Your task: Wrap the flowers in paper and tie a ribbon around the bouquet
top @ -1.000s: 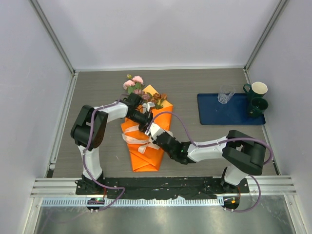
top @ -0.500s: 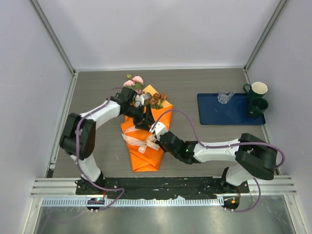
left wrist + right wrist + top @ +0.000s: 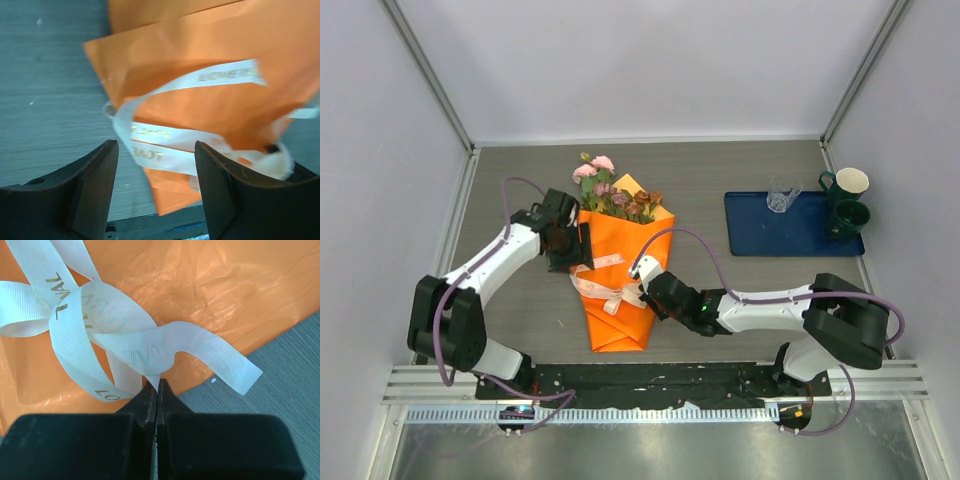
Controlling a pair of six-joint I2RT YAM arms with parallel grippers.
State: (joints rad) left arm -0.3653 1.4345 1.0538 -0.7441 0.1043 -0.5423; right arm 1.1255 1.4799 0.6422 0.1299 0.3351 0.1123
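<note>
The bouquet lies mid-table with the flowers at its far end and the ribbon looped loosely round the paper. The right gripper is clamped on one strand at its very tips. A hard pull could slip that strand free or drag the cone rightward, since the left gripper stands apart at the left edge, gripping nothing. The slack loops may fall open. Whether a real knot exists is hard to make out, and the paper hides the stems
</note>
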